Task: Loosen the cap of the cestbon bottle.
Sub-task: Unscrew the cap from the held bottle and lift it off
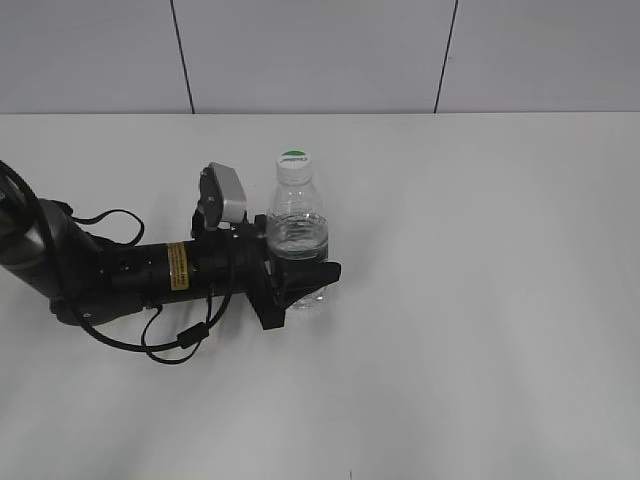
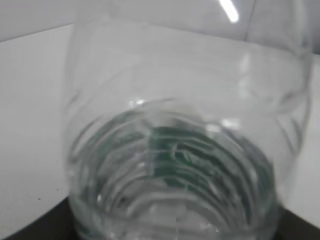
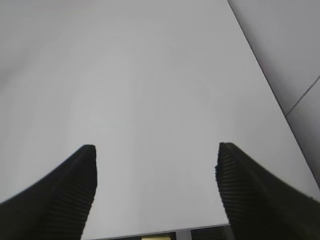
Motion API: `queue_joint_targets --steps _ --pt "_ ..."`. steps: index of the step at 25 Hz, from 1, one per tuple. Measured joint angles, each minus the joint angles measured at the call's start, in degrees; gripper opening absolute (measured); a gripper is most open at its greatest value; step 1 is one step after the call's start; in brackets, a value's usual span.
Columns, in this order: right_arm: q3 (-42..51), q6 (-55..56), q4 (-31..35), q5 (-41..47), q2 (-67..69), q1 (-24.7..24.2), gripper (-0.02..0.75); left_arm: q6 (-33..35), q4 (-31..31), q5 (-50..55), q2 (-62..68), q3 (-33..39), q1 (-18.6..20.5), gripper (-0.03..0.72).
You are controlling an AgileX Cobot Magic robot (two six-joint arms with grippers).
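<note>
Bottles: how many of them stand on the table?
1. The bottle stands upright left of the table's middle, cap on, with the left gripper around its lower body.

The left arm (image 1: 150, 272) is a matte black cylinder bearing a yellow label strip (image 1: 178, 266), with loose black cables (image 1: 170, 340) looping beneath it. A silver-grey camera block (image 1: 226, 194) tops its wrist. The right gripper (image 3: 156, 187) has black, finely ribbed fingers (image 3: 75, 190).
</note>
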Motion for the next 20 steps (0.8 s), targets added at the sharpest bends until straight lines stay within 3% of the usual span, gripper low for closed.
queue_joint_targets --steps 20 --pt "-39.91 -2.32 2.94 -1.3 63.09 0.0 0.566 -0.05 -0.1 -0.11 0.0 0.0 0.0 0.411"
